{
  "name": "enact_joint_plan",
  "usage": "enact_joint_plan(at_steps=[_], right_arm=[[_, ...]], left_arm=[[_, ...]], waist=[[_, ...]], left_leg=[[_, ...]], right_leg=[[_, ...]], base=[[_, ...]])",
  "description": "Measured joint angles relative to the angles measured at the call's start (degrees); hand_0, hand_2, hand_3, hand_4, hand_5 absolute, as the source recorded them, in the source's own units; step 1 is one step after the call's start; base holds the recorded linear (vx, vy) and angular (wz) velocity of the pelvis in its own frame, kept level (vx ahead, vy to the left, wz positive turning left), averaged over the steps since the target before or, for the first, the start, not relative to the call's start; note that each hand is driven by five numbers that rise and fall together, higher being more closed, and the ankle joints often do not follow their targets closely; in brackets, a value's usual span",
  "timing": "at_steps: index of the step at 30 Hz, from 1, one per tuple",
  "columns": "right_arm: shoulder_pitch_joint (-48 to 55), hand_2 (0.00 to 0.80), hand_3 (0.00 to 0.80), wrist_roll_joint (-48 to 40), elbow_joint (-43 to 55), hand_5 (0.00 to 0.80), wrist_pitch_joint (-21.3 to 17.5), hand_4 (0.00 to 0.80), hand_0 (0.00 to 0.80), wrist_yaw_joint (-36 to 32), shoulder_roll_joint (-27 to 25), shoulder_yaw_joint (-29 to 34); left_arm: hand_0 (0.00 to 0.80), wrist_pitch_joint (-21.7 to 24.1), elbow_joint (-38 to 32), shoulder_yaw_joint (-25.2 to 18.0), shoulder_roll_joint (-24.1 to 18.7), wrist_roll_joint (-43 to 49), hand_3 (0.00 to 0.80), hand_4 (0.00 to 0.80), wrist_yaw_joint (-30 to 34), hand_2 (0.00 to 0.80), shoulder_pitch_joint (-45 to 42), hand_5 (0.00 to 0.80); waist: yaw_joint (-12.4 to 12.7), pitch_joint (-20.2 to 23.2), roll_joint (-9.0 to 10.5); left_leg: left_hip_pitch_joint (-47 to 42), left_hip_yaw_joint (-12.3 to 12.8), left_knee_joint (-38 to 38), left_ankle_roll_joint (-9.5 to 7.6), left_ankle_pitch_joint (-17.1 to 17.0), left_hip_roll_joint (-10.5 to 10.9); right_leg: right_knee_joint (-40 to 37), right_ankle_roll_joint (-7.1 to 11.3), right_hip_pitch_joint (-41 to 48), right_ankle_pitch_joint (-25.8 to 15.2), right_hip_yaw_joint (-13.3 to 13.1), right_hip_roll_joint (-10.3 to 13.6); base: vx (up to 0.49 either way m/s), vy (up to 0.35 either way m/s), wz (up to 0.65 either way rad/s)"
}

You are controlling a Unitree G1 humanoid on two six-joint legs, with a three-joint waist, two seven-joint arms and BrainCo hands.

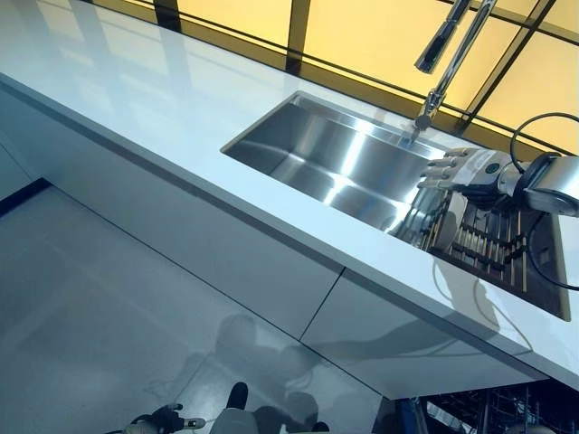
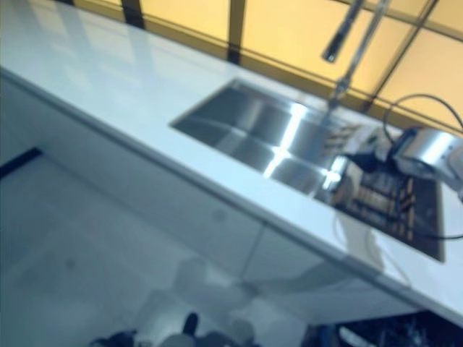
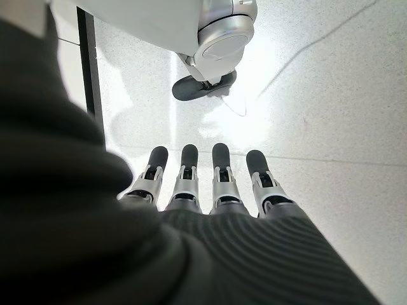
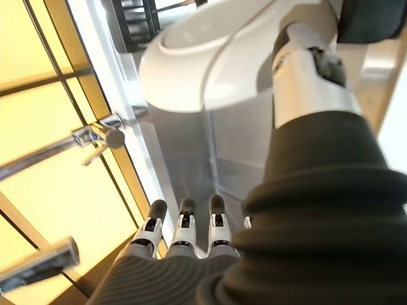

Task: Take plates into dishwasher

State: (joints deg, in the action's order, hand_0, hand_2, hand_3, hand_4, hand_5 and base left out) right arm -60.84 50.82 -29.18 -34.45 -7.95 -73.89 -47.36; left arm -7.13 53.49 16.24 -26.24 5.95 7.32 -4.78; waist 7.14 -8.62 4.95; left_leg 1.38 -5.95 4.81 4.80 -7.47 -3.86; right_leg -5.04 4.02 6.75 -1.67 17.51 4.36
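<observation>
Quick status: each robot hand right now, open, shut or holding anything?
Left robot hand: open, empty, hanging over the floor.
Right robot hand: open, empty, over the sink.

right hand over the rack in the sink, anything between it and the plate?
Nothing visible. The right hand hangs open just above the dish rack in the sink, with the white plate standing on edge directly beneath its fingers. The faucet rises behind it.

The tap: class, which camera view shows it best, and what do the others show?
The left eye view: the tap rises sharply from the sink's far rim. The right eye view shows it blurred. The right wrist view catches only parts past the right hand. The left wrist view shows none.
</observation>
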Motion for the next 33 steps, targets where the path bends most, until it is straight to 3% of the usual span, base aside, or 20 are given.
enact_joint_plan(at_steps=[5, 10, 33], right_arm=[[-0.2, 0.0, 0.0, 0.0, -2.2, 0.0, -0.2, 0.0, 0.0, 1.7, 0.0, 0.0], [-0.4, 0.0, 0.0, 0.0, -5.1, 0.0, -0.3, 0.0, 0.0, 3.1, 0.0, 0.0], [-2.1, 0.0, 0.0, 0.5, -5.6, 0.0, -1.1, 0.0, 0.0, 7.3, -0.1, -0.3]], left_arm=[[0.0, 0.1, 0.0, -0.1, 0.0, 0.0, 0.0, 0.0, 0.0, 0.0, -0.4, 0.0], [0.0, 0.2, 0.0, -0.5, 0.0, 0.0, 0.0, 0.0, 0.0, 0.0, -0.5, 0.0], [0.0, 0.3, -0.5, 0.1, 0.1, 0.0, 0.0, 0.0, 0.3, 0.0, -0.6, 0.0]], waist=[[0.0, -0.2, 0.03], [-0.1, -0.6, -0.14], [-0.6, -1.3, -3.51]], left_leg=[[-1.2, 2.8, 0.0, 0.22, 0.2, -0.7], [-1.7, 3.8, 0.0, 0.51, 0.4, -1.3], [-1.8, 4.3, -0.1, 0.82, 0.5, -1.7]], right_leg=[[0.0, -0.14, 0.2, 0.0, -1.6, -0.4], [-0.1, -0.51, 0.2, -0.2, -2.8, -0.9], [0.1, -1.16, 0.0, -0.2, -3.2, -1.1]], base=[[0.01, -0.07, -0.17], [-0.011, -0.059, -0.13], [0.003, -0.002, -0.01]])
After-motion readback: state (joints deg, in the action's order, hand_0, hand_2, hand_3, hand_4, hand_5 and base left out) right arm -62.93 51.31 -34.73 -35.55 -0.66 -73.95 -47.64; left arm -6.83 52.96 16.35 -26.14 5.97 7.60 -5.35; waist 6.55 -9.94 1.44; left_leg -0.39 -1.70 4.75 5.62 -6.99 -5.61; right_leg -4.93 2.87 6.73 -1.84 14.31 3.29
